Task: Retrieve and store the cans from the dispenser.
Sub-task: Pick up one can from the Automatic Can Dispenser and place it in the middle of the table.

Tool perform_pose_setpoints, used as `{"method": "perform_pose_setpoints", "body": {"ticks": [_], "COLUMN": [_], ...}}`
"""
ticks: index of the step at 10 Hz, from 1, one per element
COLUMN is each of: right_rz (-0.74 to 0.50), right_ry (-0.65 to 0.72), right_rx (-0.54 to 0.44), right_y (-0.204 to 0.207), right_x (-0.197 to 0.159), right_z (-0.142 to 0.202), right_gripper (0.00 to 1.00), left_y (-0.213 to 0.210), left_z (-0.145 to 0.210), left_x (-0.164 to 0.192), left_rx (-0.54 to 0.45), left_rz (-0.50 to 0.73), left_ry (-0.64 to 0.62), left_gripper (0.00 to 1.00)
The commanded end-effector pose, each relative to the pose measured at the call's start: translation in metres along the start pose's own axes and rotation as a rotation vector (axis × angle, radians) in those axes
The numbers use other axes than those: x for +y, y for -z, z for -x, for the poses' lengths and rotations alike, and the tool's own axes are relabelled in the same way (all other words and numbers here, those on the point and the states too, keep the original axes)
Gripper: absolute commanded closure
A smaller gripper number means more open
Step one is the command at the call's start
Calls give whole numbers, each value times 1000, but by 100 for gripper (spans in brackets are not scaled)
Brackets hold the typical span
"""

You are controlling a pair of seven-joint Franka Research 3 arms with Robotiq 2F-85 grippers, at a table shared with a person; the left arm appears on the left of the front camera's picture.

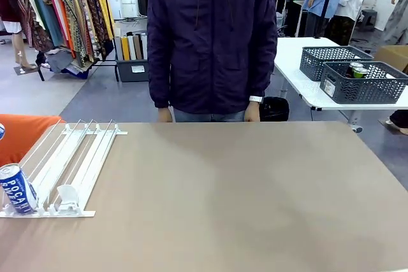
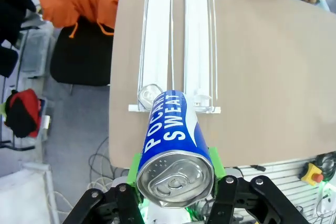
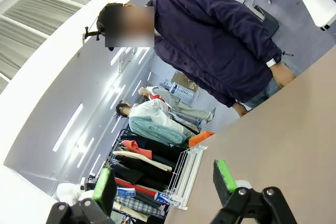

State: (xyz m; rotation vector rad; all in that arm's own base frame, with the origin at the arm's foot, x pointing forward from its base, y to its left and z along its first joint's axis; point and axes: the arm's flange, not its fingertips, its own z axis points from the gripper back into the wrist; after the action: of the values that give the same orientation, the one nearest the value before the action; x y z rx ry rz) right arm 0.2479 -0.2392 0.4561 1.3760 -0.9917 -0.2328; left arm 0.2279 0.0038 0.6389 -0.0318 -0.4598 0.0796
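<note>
My left gripper [image 2: 175,178] is shut on a blue can [image 2: 170,129] with white lettering; its silver top faces the wrist camera. The can hangs above the table's near left edge, short of the low end of the dispenser [image 2: 197,51]. A second blue can [image 1: 16,189] stands at the low end of the dispenser's [image 1: 76,157] leftmost lane, and its silver top [image 2: 148,95] shows just beyond the held can. The other lanes hold no cans. My right gripper [image 3: 165,182] is open with nothing between its green pads, raised and tilted up above the table; the dispenser [image 3: 188,177] lies far beyond it.
A person [image 1: 210,36] stands at the table's far edge with both hands hanging down. An orange cloth [image 1: 19,135] lies over a chair left of the table. Dark mesh baskets [image 1: 363,84] sit on a white table at the back right. The brown tabletop [image 1: 255,195] is bare apart from the dispenser and the can in it.
</note>
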Motion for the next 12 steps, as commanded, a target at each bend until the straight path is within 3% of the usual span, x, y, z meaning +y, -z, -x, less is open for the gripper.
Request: {"method": "perform_pose_setpoints", "body": {"ticks": [1, 2, 3, 5, 6, 8, 10, 12], "right_rz": [-15, -15, -15, -15, -15, -15, -15, -15], "right_ry": [8, 8, 8, 8, 8, 8, 8, 8], "right_rx": [-22, -22, -22, -22, -22, -22, -22, -22], "right_y": [2, 2, 2, 2, 2, 2, 2, 2], "right_x": [5, 5, 5, 5, 5, 5, 5, 5], "right_z": [-3, -3, -3, -3, -3, -3, -3, -3], "right_gripper": [0, 0, 0, 0, 0, 0, 0, 0], "left_y": [5, 12, 22, 59, 90, 155, 223, 265], "left_z": [-14, -39, -66, -102, -102, -79, -53, -33], "left_x": [-16, -45, -90, -198, -259, -339, -383, -409], "left_rx": [-23, -68, -85, -34, 31, 115, 138, 251], "left_rz": [65, 107, 131, 174, 208, 151, 34, 78], "left_ry": [49, 81, 203, 443, 542, 645, 727, 839], "left_gripper": [100, 100, 100, 100, 100, 100, 100, 100]}}
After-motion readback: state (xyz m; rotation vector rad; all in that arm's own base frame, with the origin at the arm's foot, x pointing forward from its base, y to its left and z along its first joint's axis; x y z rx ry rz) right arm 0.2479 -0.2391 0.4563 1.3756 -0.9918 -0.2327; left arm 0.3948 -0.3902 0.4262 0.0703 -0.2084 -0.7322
